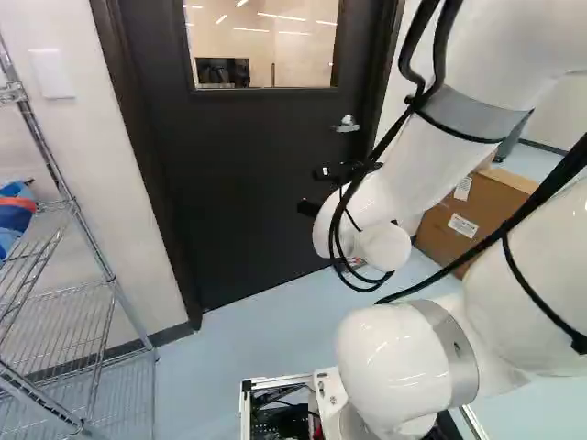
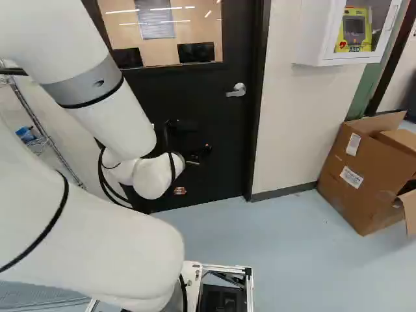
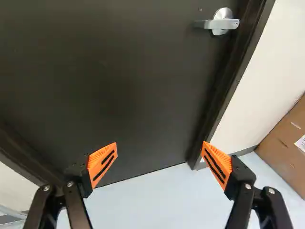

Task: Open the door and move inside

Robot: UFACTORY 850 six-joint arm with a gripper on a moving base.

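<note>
A dark door (image 1: 248, 174) is seen shut in its frame (image 2: 261, 78), its metal handle (image 2: 236, 91) mounted below and beside a window (image 1: 266, 46). The handle is left untouched by the end effector (image 1: 309, 191), held before the door with its two fingers spread wide and nothing gripped. Beyond the frame, a cardboard box (image 2: 364, 175) is set on the floor (image 2: 279, 234).
</note>
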